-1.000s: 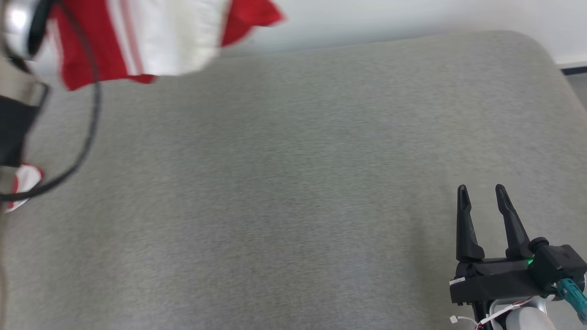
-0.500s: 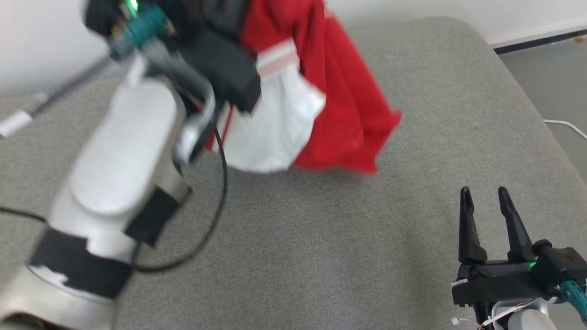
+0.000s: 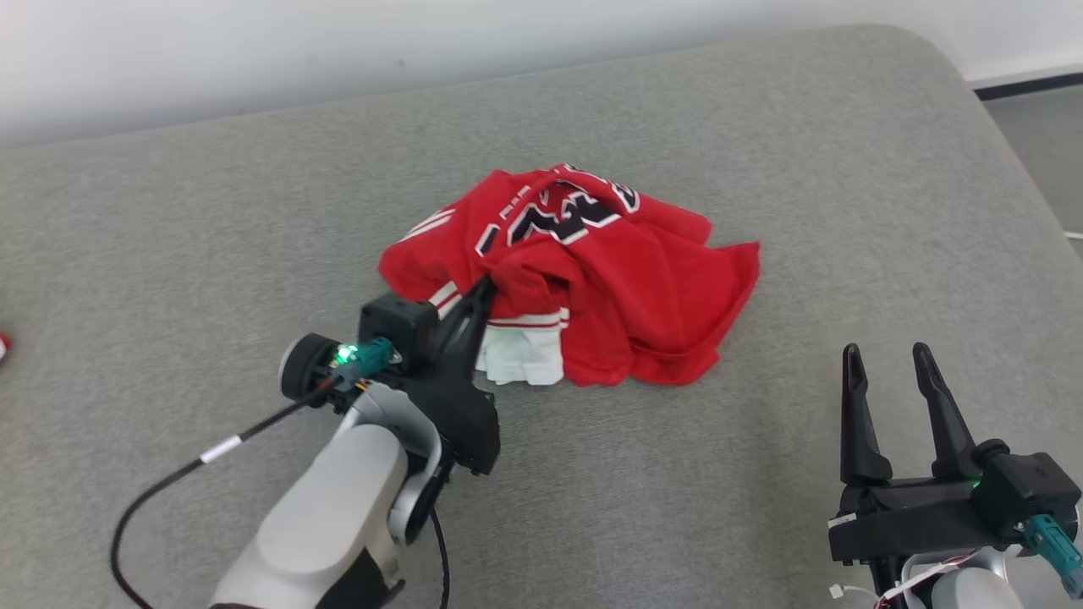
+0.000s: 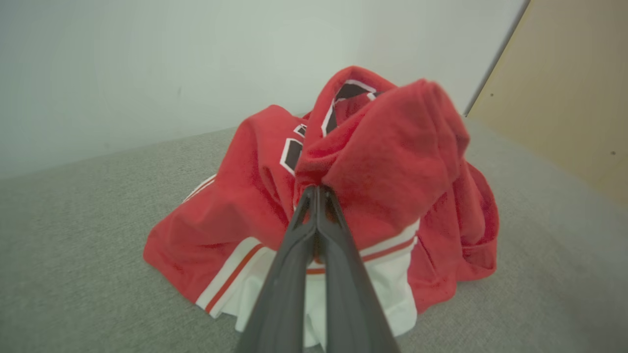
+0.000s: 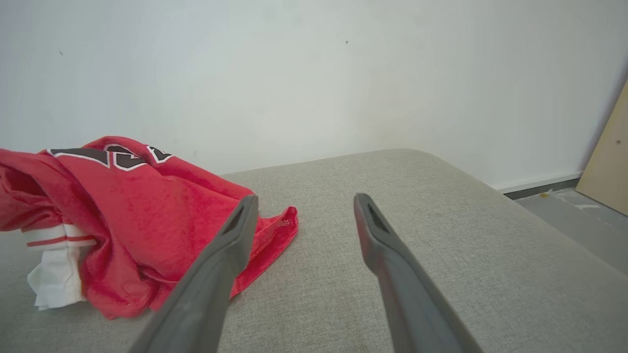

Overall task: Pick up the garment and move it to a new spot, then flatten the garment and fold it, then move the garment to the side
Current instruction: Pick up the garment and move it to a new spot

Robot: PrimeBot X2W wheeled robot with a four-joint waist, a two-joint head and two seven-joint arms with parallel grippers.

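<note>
A bare test room or lab, rather than a lived-in home, is suggested. A wide grey padded surface [image 3: 761,127] with a rounded corner is spread beneath and ahead of the right gripper [image 5: 305,197]. Beyond its fingertips a plain white wall [image 5: 343,73] is seen, edged below by a dark skirting strip [image 5: 535,189]. To the gripper's right, a grey floor [image 5: 579,215] and a pale wooden board [image 5: 608,162] standing at a slant are shown.

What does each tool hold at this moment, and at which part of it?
The left tool is shut on the red garment, pinching a bunched fold on its near side. The right tool is open and holds nothing.
</note>
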